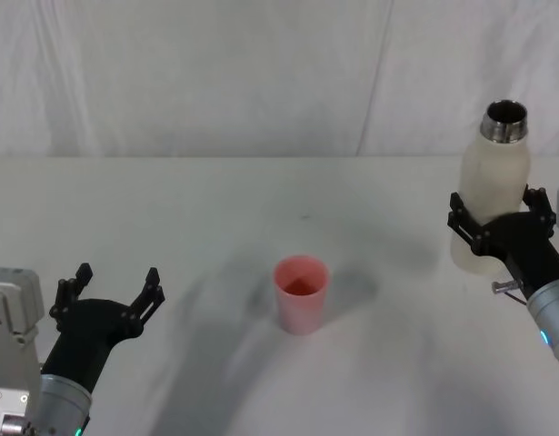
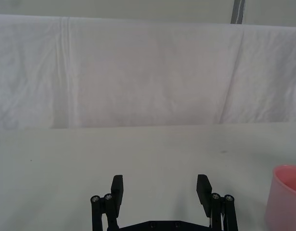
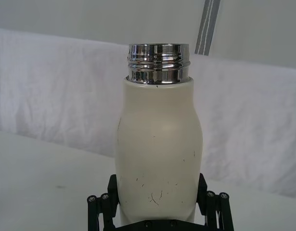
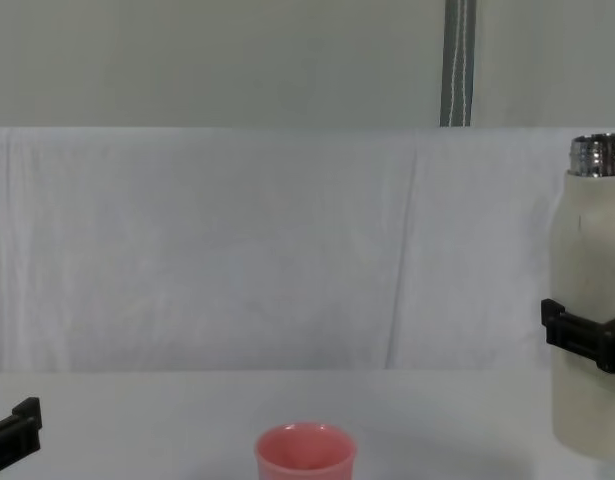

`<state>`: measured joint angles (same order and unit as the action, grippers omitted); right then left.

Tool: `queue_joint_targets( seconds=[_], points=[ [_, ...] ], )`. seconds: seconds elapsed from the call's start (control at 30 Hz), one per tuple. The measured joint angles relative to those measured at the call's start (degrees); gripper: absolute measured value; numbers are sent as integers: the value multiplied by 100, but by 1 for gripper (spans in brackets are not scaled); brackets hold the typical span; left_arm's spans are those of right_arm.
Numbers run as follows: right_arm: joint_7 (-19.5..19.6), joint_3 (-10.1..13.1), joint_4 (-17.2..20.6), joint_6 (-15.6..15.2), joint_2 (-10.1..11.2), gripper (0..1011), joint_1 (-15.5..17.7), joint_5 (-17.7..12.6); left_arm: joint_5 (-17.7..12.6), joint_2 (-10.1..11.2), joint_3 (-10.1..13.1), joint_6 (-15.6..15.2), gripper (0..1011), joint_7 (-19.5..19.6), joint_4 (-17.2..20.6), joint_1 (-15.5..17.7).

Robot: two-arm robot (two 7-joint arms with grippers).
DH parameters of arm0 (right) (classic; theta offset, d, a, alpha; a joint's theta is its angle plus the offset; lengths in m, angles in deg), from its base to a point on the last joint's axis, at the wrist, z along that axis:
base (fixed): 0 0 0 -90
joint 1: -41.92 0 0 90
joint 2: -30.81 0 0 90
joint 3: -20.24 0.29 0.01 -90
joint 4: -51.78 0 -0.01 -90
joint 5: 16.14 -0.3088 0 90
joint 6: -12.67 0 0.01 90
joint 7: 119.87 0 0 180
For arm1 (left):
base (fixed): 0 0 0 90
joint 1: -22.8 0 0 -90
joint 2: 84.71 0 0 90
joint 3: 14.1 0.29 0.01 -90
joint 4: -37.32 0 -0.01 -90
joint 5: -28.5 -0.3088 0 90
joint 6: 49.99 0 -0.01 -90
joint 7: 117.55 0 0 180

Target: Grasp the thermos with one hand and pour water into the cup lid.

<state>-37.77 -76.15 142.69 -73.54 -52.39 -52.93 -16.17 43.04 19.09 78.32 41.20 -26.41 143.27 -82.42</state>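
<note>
We saw the right gripper (image 1: 495, 216) pinching the cream thermos (image 1: 491, 200) upright at the worktop's (image 1: 261, 209) right side, its steel neck uncapped. The pink cup lid (image 1: 301, 292) stood mid-worktop, well apart. The left gripper (image 1: 111, 291) hovered spread at the near left

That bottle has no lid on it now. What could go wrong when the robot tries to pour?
The right gripper holds the thermos low on its body, so it might slip or swing when tipped. The pink cup lid is small and stands well off to the side, so water from the wide open neck could miss it.
</note>
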Motion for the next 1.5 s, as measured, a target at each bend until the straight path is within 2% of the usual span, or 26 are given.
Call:
queue_joint_targets(
  seconds=[0.2, 0.63, 0.83, 1.5],
  points=[
    [-29, -3, -87, 1, -13, 951, -16, -90, 0, 0, 0, 0, 1001, 0, 0, 0],
    [-178, -36, -369, 45, -93, 951, -49, -535, 0, 0, 0, 0, 1001, 0, 0, 0],
    [-181, -53, -501, 94, -123, 951, -67, -639, 0, 0, 0, 0, 1001, 0, 0, 0],
    [0, -9, -756, 240, -63, 951, -155, -517, 0, 0, 0, 0, 1001, 0, 0, 0]
  ],
)
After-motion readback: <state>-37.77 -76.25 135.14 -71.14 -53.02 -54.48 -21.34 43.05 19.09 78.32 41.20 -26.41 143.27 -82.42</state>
